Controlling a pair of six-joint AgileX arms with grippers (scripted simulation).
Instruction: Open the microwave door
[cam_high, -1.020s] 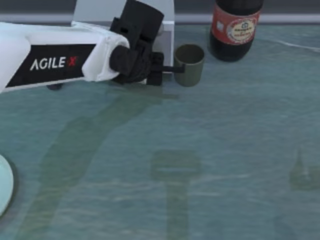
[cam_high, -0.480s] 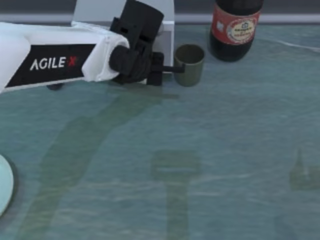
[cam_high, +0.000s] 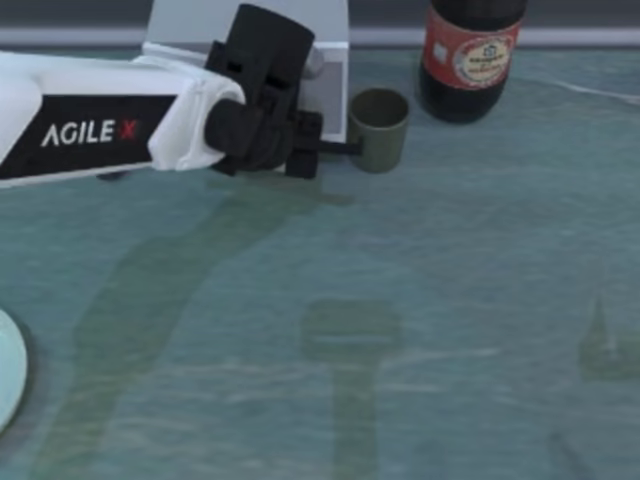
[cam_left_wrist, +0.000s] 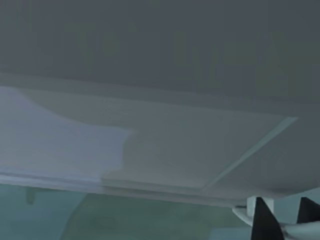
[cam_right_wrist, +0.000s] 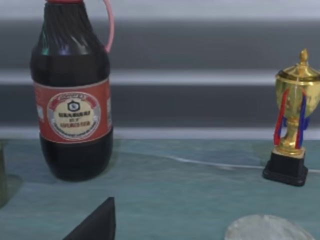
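Observation:
The white microwave (cam_high: 200, 25) stands at the table's far edge, left of centre. My left gripper (cam_high: 335, 146) is low at its front right corner, largely covering the front. In the left wrist view the microwave door (cam_left_wrist: 165, 150) fills the frame as a pale grey panel seen very close. Two black fingertips (cam_left_wrist: 261, 220) sit on either side of the white bar handle (cam_left_wrist: 253, 202), shut on it. Of my right gripper, only one black fingertip (cam_right_wrist: 102, 222) shows, set wide to one side above bare table; this arm is out of the top view.
An olive cup (cam_high: 378, 128) stands right beside the left gripper's fingers. A dark bottle (cam_high: 470, 55) with a red label is behind it to the right. A gold trophy (cam_right_wrist: 292, 135) and a pale disc (cam_right_wrist: 270, 229) lie near the right arm. A pale plate (cam_high: 8, 370) is at the left edge.
My left arm and gripper have drawn a little to the left, still at the microwave's front. The cup and bottle have not moved.

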